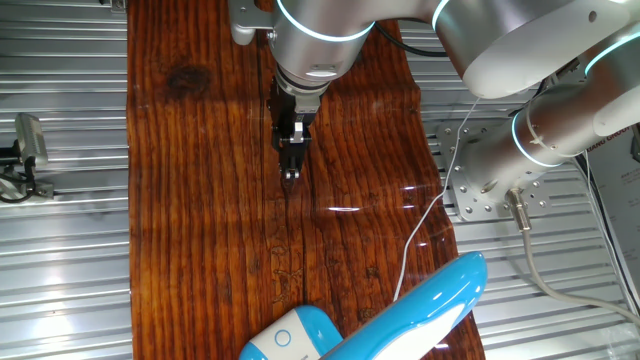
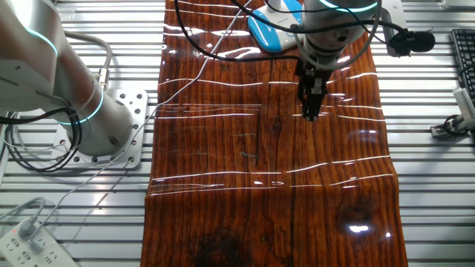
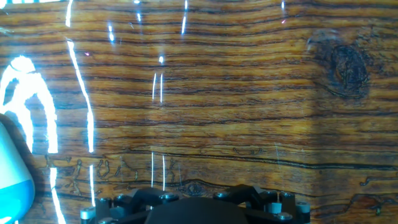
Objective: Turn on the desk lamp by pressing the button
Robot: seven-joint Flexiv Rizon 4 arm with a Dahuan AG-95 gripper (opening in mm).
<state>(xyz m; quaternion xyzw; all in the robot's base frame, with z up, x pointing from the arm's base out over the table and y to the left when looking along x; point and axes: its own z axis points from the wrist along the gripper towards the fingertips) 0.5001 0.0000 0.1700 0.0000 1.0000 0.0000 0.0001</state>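
The desk lamp is glossy sky-blue and white. It lies at the near edge of the wooden board in one fixed view, with its round white button on the base. Its thin white cord runs off toward the arm's mount. In the other fixed view the lamp sits at the far end, partly behind the arm. An edge of the lamp shows at the left of the hand view. My gripper points down over the middle of the board, well away from the lamp. Its fingertips look pressed together in both fixed views.
The glossy wooden board lies on a ribbed metal table. The arm's silver base stands beside the board. A power strip lies at a corner. A black microphone-like object and a keyboard sit at one side.
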